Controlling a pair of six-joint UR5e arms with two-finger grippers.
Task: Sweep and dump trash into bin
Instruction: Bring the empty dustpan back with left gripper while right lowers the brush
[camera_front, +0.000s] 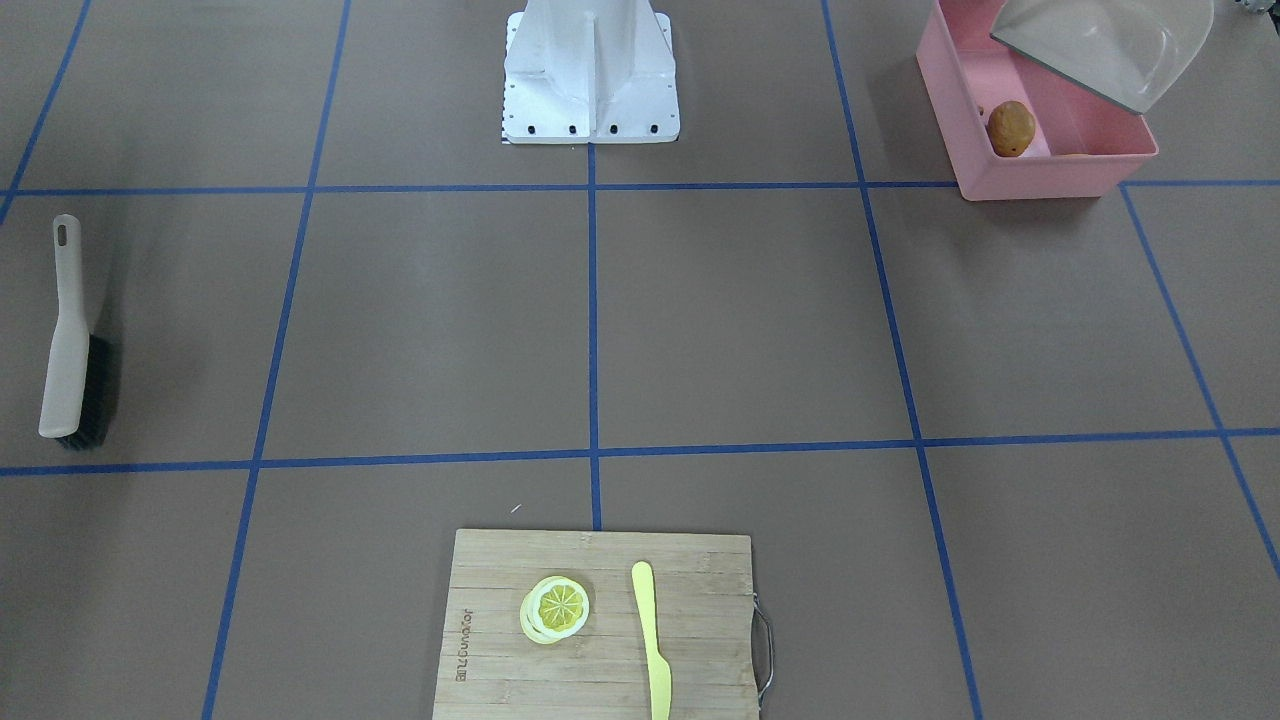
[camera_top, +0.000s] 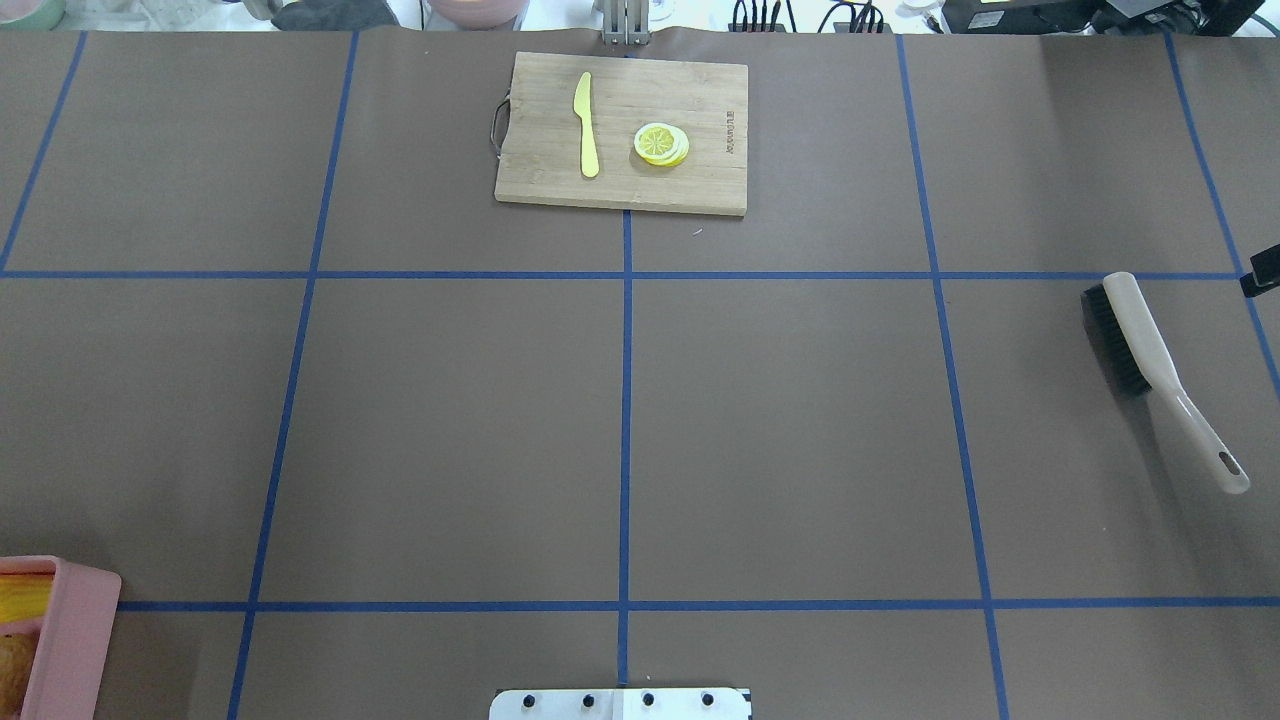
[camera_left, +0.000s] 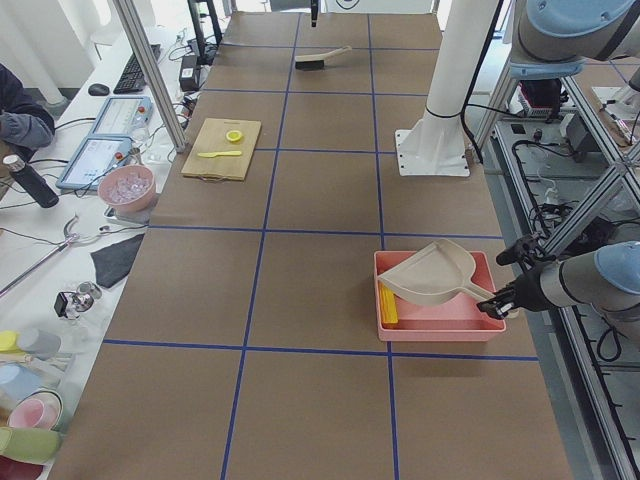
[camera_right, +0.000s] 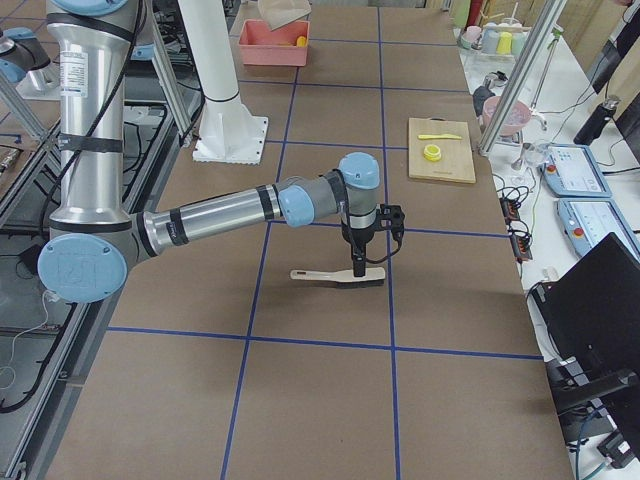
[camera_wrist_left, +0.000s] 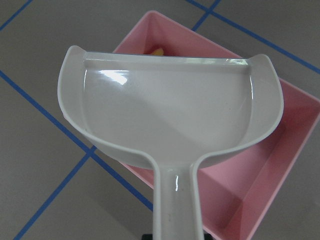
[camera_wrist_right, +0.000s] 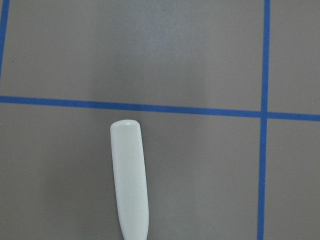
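Observation:
The pink bin (camera_front: 1040, 176) stands at the table's near left corner, also in the overhead view (camera_top: 75, 630). The brown potato (camera_front: 1011, 128) lies in it, and the yellow corn cob (camera_left: 388, 303) lies along its far wall. The ginger root is hidden. My left gripper (camera_left: 497, 303) is shut on the handle of the beige dustpan (camera_wrist_left: 165, 110), held tilted and empty over the bin. My right gripper (camera_right: 362, 262) hangs high above the brush (camera_top: 1160, 370), which lies flat on the table. I cannot tell whether its jaws are open or shut.
A wooden cutting board (camera_top: 700, 185) at the far middle edge carries a lemon slice (camera_top: 661, 143) and a yellow knife (camera_top: 586, 125). The white robot pedestal (camera_front: 590, 75) stands at the near middle. Blue tape lines grid the brown table.

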